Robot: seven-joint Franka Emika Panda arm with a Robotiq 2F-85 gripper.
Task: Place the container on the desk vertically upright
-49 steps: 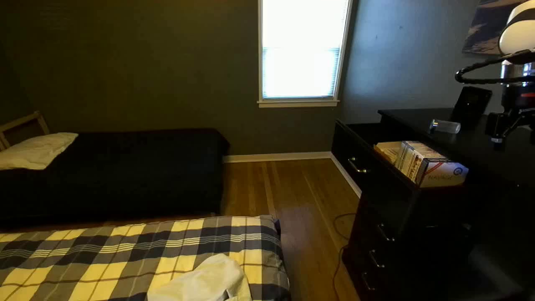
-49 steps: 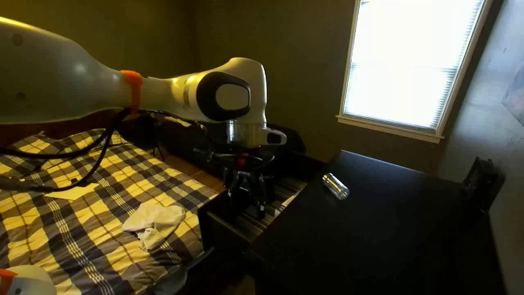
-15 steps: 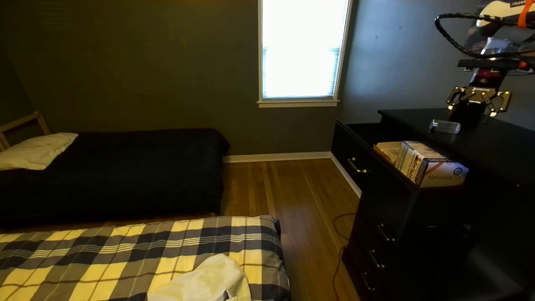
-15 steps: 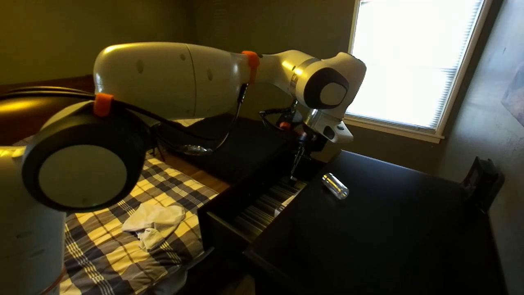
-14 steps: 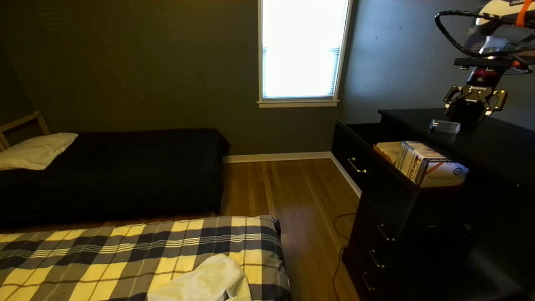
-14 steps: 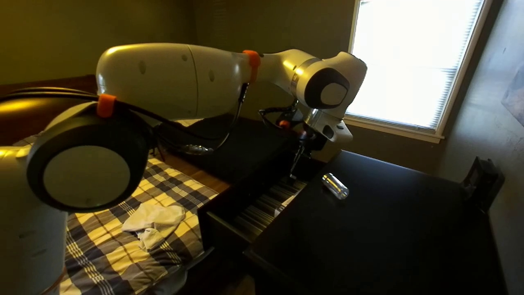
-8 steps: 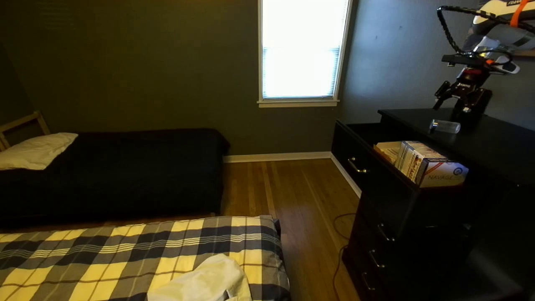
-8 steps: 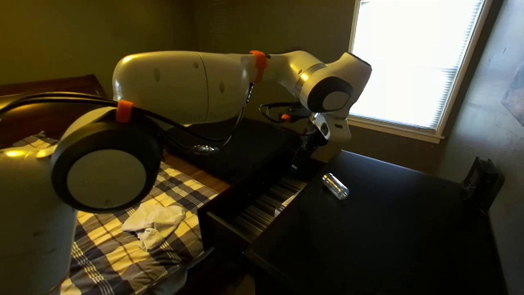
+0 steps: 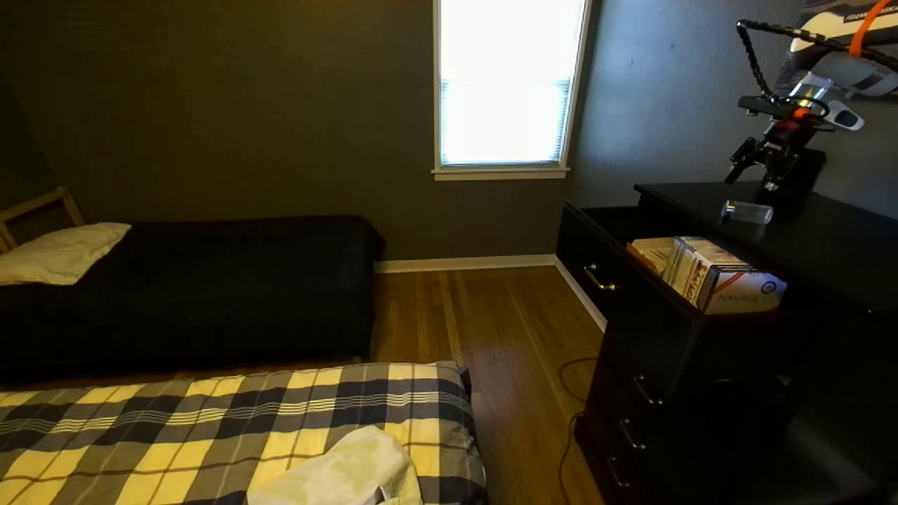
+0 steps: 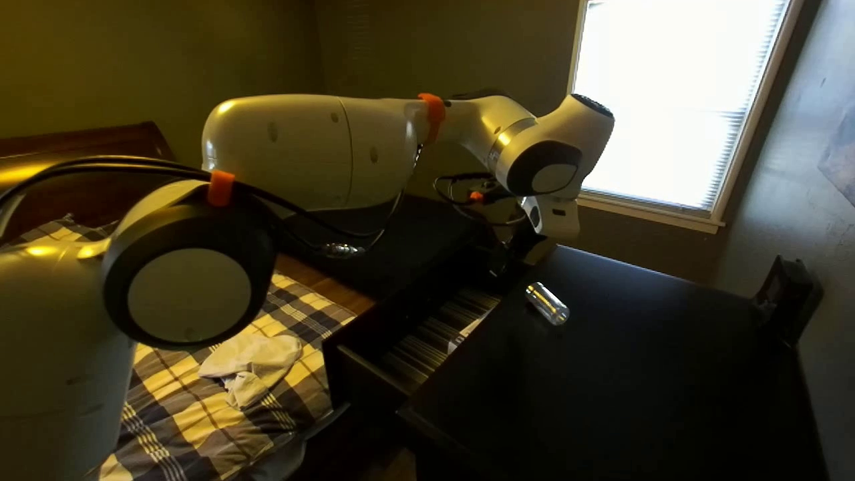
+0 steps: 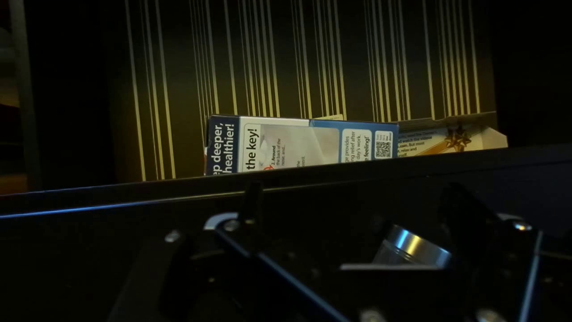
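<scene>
The container [image 9: 749, 213] is a small clear cylinder with a shiny metal lid, lying on its side on the black desk [image 9: 835, 242]. It also lies there in an exterior view [image 10: 548, 304], near the edge of the desk top [image 10: 641, 381] beside the open drawer. My gripper [image 9: 751, 180] is tilted, above and apart from the container, with nothing between its fingers. In the wrist view my gripper [image 11: 357, 197] has its jaws wide apart. The container's lid [image 11: 418, 247] shows there toward the right finger; its body is mostly hidden behind the gripper.
The desk's top drawer [image 9: 596, 263] is pulled out, with a Navage box [image 9: 744, 293] sticking up in it. A black device [image 10: 788, 300] stands at the desk's wall side. A plaid bed [image 10: 200, 394] lies beyond the drawer.
Over the last seconds the arm has reached toward the window side, and the gripper has turned, tilted and come near the container. In the last half second it shifted slightly. The container has not moved.
</scene>
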